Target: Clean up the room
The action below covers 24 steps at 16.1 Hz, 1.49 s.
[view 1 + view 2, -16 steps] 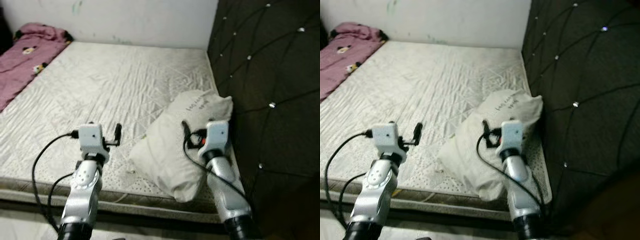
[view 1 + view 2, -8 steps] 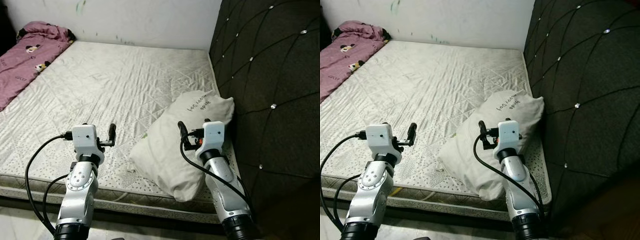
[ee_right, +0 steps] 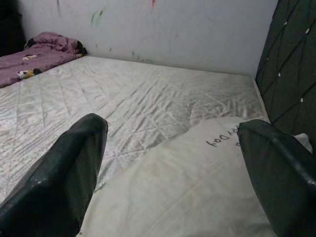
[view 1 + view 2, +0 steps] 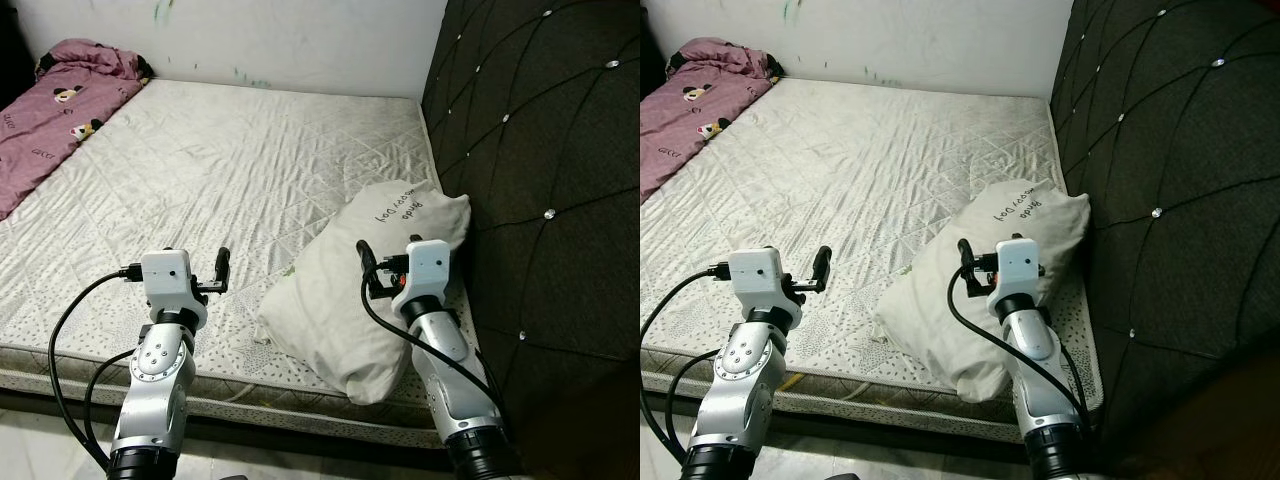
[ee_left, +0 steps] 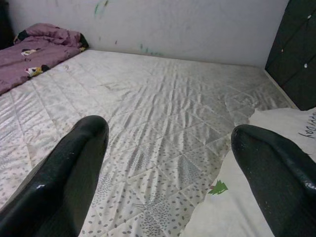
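Note:
A rumpled white pillow [image 4: 335, 295] with dark lettering lies on the near right of the pale quilted mattress [image 4: 220, 160], against the black headboard. My right gripper [image 4: 392, 252] hovers just above the pillow's middle, fingers open with nothing between them; the right wrist view has the pillow [image 3: 197, 187] right under that gripper [image 3: 173, 129]. My left gripper [image 4: 203, 263] is open over bare mattress near the front edge, left of the pillow. The pillow's corner [image 5: 276, 148] sits beside one left finger [image 5: 74, 163]. A purple patterned blanket [image 4: 50, 110] is bunched at the far left.
The tall black tufted headboard [image 4: 540, 150] walls off the right side, close to my right arm. A white wall [image 4: 280, 40] runs behind the bed. The mattress front edge [image 4: 250, 405] is just below my arms, with pale floor [image 4: 40, 450] beneath.
The head view has shifted a little and lost its blur. Both grippers stay open in about the same places, and the pillow has not moved.

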{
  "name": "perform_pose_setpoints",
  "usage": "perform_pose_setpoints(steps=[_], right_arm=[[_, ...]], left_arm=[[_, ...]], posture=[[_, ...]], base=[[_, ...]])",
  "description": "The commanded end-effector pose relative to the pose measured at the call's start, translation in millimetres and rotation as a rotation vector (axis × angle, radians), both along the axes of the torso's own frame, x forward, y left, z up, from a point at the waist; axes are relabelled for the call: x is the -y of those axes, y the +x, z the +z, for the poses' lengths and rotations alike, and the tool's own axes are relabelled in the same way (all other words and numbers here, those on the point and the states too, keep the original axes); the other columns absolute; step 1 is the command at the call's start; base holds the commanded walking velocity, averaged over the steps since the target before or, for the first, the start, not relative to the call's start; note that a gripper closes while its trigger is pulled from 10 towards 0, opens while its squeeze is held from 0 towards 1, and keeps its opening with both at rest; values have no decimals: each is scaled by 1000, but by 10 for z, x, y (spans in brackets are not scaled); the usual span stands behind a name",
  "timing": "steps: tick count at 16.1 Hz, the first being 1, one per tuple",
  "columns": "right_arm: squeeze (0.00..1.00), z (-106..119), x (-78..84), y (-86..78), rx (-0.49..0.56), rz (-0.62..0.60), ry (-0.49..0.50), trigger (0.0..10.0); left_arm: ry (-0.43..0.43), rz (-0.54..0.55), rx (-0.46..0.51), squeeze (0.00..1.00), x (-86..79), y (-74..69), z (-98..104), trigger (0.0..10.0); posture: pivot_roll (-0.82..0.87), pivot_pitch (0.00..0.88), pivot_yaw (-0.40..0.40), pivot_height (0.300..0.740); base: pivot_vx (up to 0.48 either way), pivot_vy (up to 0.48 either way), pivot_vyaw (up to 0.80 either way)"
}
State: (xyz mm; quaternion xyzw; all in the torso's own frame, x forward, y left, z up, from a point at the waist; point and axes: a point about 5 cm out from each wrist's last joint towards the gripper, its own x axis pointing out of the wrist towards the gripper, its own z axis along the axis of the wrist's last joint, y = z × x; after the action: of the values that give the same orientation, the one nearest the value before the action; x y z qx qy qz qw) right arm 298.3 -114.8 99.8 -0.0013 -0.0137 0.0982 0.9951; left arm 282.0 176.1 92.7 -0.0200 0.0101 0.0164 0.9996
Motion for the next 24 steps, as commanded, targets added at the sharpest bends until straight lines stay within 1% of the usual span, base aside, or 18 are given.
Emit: perform_pose_setpoints(steps=[1, 15, 18, 24], right_arm=[[0, 7, 2, 17, -4, 10, -6, 10000], [0, 21, 3, 16, 10, 52, -20, 10000], [0, 25, 2, 10, 11, 55, -20, 10000], [0, 29, 1, 8, 9, 59, -19, 10000]], left_arm=[[-8, -1, -1, 0, 9, 19, 12, 10000], [-19, -2, 8, 0, 60, 26, 18, 10000], [-21, -1, 8, 0, 63, 22, 19, 10000], [-23, 3, 6, 0, 60, 25, 20, 10000]], posture=[[42, 0, -20, 740], [35, 0, -34, 740], [33, 0, -34, 719], [31, 0, -37, 719]], base=[[0, 0, 0], [0, 0, 0], [0, 0, 0], [0, 0, 0]])
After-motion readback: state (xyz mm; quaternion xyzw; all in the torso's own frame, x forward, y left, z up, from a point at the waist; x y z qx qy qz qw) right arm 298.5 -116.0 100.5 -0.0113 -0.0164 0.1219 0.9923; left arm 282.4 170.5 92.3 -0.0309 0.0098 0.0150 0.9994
